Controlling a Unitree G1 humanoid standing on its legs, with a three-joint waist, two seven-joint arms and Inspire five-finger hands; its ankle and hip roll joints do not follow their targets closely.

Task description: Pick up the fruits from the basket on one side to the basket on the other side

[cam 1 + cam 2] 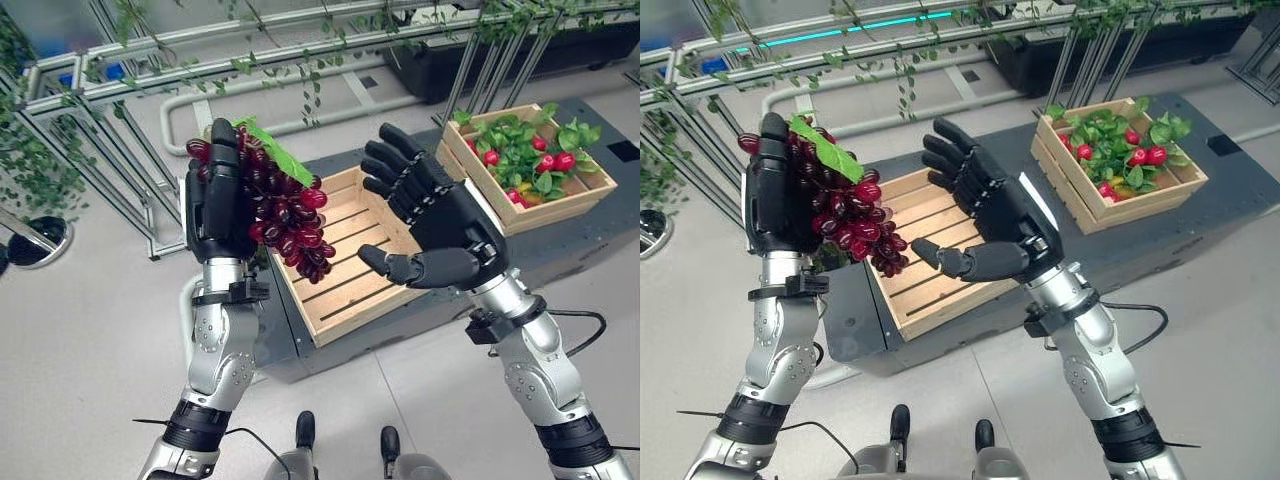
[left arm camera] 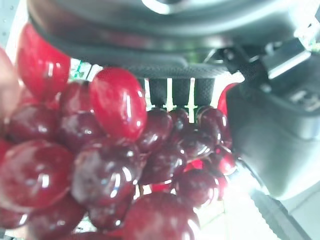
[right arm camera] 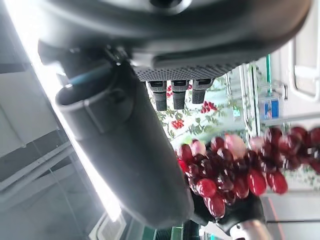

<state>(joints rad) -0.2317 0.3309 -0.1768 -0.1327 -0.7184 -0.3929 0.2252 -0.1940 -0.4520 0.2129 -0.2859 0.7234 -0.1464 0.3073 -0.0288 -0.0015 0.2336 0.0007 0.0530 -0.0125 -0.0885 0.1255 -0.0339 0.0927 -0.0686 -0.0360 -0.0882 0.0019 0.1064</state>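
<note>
Grapes (image 1: 285,215) sit clamped in our left hand (image 1: 215,205) above the near crate (image 1: 345,255); our right hand (image 1: 440,215) hangs open beside them.

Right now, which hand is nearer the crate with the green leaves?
Right. The right hand hangs open over the empty crate, just short of the leafy crate; the left hand, holding grapes, is farther off.

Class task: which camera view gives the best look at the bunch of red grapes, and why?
The left eye view: the whole bunch of red grapes shows with its green leaf, held by the left hand. The right eye view matches. The left wrist view crops it very close; the right wrist view shows it partly.
</note>
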